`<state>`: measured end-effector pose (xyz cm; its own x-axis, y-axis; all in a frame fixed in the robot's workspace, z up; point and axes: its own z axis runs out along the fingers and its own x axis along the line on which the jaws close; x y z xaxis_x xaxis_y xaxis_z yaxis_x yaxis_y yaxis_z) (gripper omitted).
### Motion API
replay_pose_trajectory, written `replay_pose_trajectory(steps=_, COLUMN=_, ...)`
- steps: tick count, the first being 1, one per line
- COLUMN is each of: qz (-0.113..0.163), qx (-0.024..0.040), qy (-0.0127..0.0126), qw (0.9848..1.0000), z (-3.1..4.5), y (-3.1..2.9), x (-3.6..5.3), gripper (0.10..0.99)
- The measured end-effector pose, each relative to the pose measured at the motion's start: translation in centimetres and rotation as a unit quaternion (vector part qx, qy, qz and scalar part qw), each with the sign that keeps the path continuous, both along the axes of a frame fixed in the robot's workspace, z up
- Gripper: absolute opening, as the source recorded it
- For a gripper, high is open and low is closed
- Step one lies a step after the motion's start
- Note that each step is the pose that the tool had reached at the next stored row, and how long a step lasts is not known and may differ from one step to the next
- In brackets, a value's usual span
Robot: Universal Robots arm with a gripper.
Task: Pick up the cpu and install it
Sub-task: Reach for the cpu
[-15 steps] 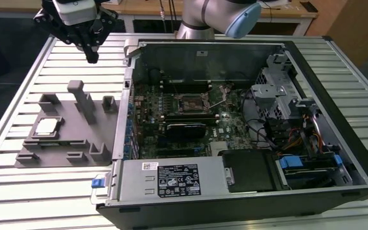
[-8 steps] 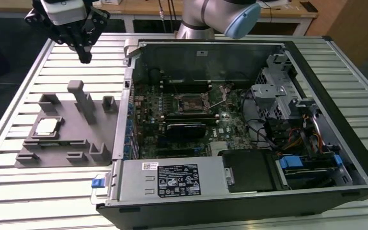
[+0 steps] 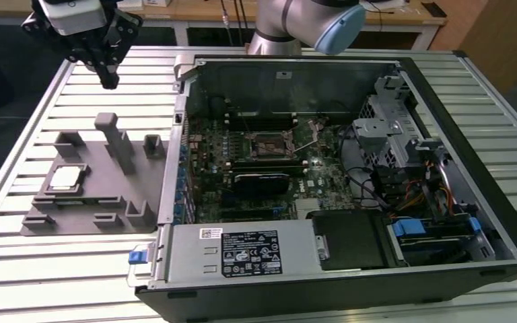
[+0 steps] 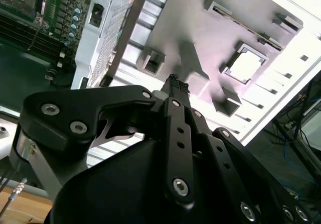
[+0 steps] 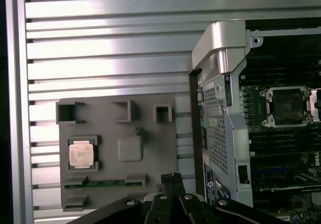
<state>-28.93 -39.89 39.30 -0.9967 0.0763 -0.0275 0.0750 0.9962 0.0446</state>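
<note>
Both wrist views, seemingly high, above cpu

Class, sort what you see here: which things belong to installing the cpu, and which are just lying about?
Job in hand: cpu, gripper, socket, grey fixture.
Lying about: power supply, memory stick, cables.

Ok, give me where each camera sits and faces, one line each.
Exterior view: off the arm, high, looking down on the slatted table and open computer case; arm and tool show.
First wrist view: on the wrist, looking down past the tool tip at the cpu in its gray holder.
Second wrist view: on the wrist, looking along the tool's links at the holder.
Shared: all three show the cpu.
</note>
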Motion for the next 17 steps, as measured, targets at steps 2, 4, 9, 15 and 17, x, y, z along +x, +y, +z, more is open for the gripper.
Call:
replay_pose_trajectory(steps=2, qz=0.0, qx=0.0, qy=-0.0001, qw=1.0, z=0.0, y=0.0, x=-0.34, gripper=0.106)
replay_pose_trajectory(steps=4, qz=0.0, qx=0.0, qy=-0.0001, qw=1.0, z=0.0, y=0.0, x=-0.69, gripper=0.106)
replay_pose_trajectory(steps=9, qz=0.0, qx=0.0, qy=-0.0003, qw=1.0, z=0.0, y=0.0, x=-1.58, gripper=0.106)
replay_pose_trajectory(steps=15, qz=0.0, qx=0.0, qy=-0.0004, qw=1.0, z=0.0, y=0.0, x=-2.57, gripper=0.106)
replay_pose_trajectory(steps=17, qz=0.0, qx=0.0, qy=-0.0005, qw=1.0, z=-0.01, y=0.0, x=-2.88, gripper=0.106)
